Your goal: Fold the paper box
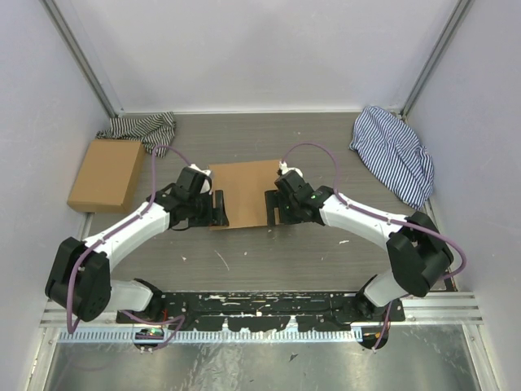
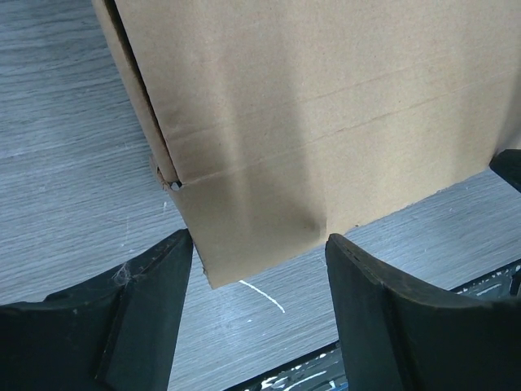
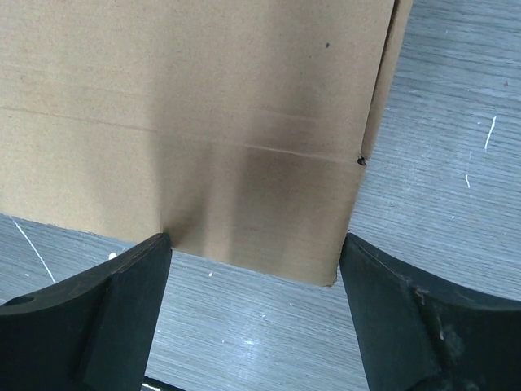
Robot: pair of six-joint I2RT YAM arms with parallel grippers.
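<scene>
The paper box [image 1: 244,192] lies mid-counter [image 1: 326,252], its near corners facing the left gripper [image 1: 218,208] and right gripper [image 1: 272,210], both spread wide and holding nothing. I would advance both evenly, closing only once the edge sits deep between the fingers.

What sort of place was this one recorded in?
Probably a lab robot cell: plain white walls on metal framing enclose a grey table, two arms are bolted to a rail at its near edge, and the props are a paper box, a second cardboard box and striped cloths.
</scene>
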